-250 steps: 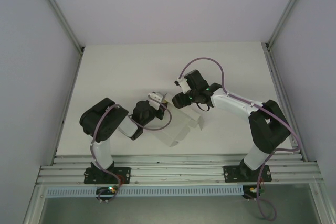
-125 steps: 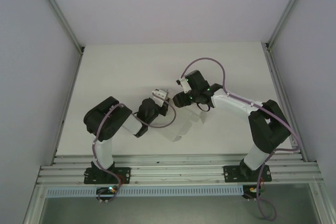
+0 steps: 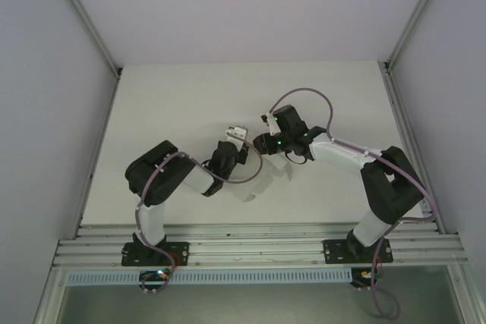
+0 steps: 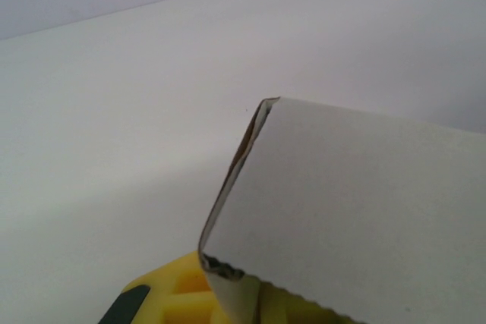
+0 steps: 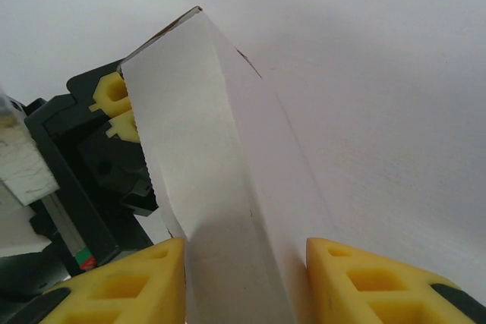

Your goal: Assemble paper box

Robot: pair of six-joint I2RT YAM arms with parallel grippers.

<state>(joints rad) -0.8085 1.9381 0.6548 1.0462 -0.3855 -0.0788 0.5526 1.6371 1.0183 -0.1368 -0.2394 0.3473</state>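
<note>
Left tool (image 5: 115,110): clamped on thin white paper box (image 4: 357,202), apparently anchoring it.
Right tool (image 5: 244,278): straddled the box, probably to fold it; cannot tell whether gripping.

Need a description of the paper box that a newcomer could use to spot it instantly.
On the white table, look near the middle, where the two arms meet. The paper box is the thin folded card between them: the left gripper pinches one edge, the right gripper straddles it. Beside black arms and yellow fingers, it is plain white with sharp creases.
</note>
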